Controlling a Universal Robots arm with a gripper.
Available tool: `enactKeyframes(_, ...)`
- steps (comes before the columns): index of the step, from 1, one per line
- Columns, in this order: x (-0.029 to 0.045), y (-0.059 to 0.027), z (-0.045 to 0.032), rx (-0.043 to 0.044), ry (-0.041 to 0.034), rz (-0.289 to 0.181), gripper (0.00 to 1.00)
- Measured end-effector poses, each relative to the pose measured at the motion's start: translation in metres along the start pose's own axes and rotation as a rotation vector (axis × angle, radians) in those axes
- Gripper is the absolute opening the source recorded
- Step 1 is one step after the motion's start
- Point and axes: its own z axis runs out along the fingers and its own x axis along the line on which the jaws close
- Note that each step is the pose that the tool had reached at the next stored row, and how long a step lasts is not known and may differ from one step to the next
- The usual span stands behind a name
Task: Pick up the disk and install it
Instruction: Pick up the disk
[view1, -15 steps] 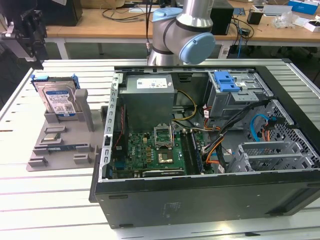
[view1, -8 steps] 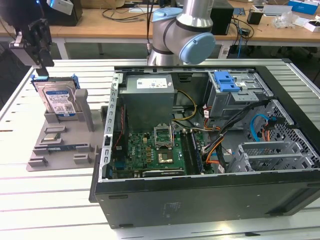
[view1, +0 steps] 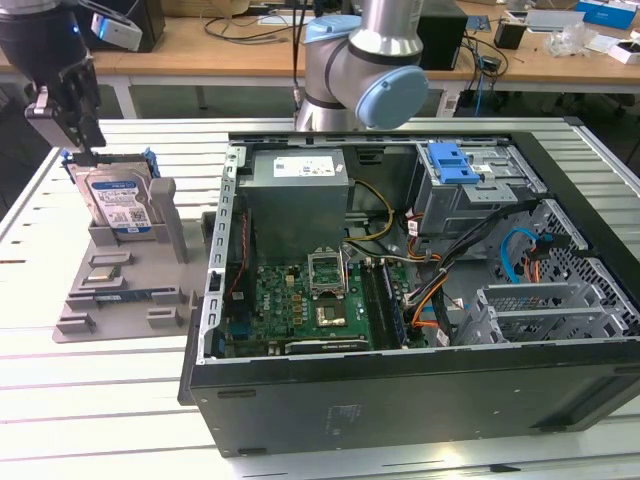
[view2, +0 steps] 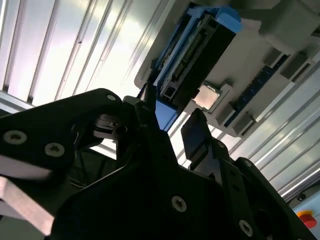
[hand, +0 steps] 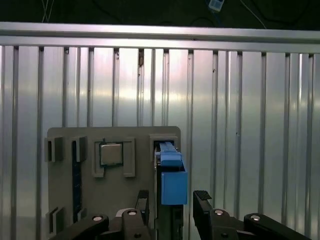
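Observation:
The disk (view1: 118, 203) stands on edge in a slot of the grey fixture (view1: 150, 300), on the exterior view's left, silver with a blue-and-white label and blue rails. My gripper (view1: 85, 152) hangs just above its top edge. In the first wrist view the disk (hand: 170, 172) shows edge-on with its blue rail. My gripper (hand: 172, 202) is open, with one dark finger on each side of the rail and a gap to each. In the second wrist view the disk (view2: 197, 60) lies just beyond my gripper (view2: 172, 122), and nothing is held.
An open computer case (view1: 400, 400) lies to the exterior view's right, with a grey power supply (view1: 298, 190), a motherboard (view1: 310, 300) and a drive bay carrying a blue latch (view1: 455, 160). The fixture also holds a chip (hand: 111, 154). The arm's base (view1: 360, 60) stands behind the case.

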Motion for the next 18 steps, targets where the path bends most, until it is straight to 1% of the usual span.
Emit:
enactKeyframes(1, -0.0001, 0.0002, 0.003, 0.0, 0.0001, -0.007, 0.48)
enactKeyframes(5, -0.0001, 0.0002, 0.0109, -0.0003, 0.0003, -0.016, 0.48)
enactKeyframes(7, 0.0, 0.0, 0.0185, -0.0002, 0.0003, -0.018, 0.48)
enactKeyframes(11, 0.0001, -0.0001, 0.0261, -0.0002, 0.0003, -0.019, 0.48)
enactKeyframes(12, 0.0001, -0.0001, 0.0301, -0.0003, 0.0003, -0.02, 0.48)
enactKeyframes(18, 0.0002, -0.0003, 0.0429, -0.0003, 0.0003, -0.02, 0.48)
